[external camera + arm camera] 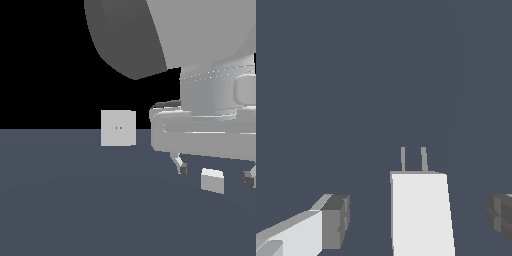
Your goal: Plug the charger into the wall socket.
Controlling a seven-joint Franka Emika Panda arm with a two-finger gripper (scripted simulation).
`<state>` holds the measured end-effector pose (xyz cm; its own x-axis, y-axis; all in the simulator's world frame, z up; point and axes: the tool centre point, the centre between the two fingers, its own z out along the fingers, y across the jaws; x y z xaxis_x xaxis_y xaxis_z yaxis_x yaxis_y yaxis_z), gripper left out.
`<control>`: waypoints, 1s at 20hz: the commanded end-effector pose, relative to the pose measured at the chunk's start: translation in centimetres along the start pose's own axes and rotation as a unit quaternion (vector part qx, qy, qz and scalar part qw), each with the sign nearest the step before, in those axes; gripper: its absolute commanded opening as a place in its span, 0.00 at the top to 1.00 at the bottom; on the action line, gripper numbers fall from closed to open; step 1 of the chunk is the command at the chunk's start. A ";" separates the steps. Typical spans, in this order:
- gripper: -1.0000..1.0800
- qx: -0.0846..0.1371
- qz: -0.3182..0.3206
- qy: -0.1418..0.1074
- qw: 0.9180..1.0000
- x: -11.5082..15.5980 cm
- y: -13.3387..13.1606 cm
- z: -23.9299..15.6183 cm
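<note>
The charger (212, 180) is a small light-grey block resting on the dark floor at the exterior view's right. In the wrist view the charger (421, 215) shows two thin prongs (413, 159) sticking out of its far end. My gripper (215, 174) hangs low over it, open, with one dark fingertip (183, 169) on either side and a gap between each fingertip and the block. The wrist view shows the same gripper (418, 217) with its fingertips (336, 220) wide apart. The wall socket (118, 128), a white upright square with two yellowish dots, stands further back to the exterior view's left.
The arm's large grey body (210, 100) fills the upper right of the exterior view. A dark blue-grey floor (75, 200) spreads across the scene under a black background.
</note>
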<state>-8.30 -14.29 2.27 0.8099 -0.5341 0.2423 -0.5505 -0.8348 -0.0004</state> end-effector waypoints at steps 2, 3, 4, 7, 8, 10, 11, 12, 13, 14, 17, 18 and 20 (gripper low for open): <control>0.04 0.000 0.000 0.000 1.000 -0.2 0.0 0.9; 0.04 0.000 0.000 0.000 1.000 -0.2 0.0 1.0; 0.04 0.000 0.000 0.000 1.000 -0.2 0.0 1.1; 1.00 0.000 0.000 0.000 1.000 -0.2 0.0 1.1; 1.00 0.000 0.000 0.000 1.000 -0.2 0.0 1.1; 1.00 0.000 0.000 0.000 1.000 -0.2 0.0 1.1; 1.00 0.000 0.000 0.000 1.000 -0.2 0.0 1.1; 1.00 0.000 0.000 0.000 1.000 -0.2 0.0 1.1; 1.00 0.000 0.000 0.000 1.000 -0.2 0.0 1.1; 1.00 0.000 0.000 0.000 1.000 -0.2 0.0 1.1; 1.00 0.000 0.000 0.001 1.000 -0.2 0.0 1.0; 1.00 0.001 -0.002 0.001 1.000 -0.2 -0.1 1.0; 1.00 0.003 -0.011 0.001 1.000 0.0 -0.5 0.8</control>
<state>-8.07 -14.13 1.32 0.8158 -0.5246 0.2434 -0.5408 -0.8412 -0.0005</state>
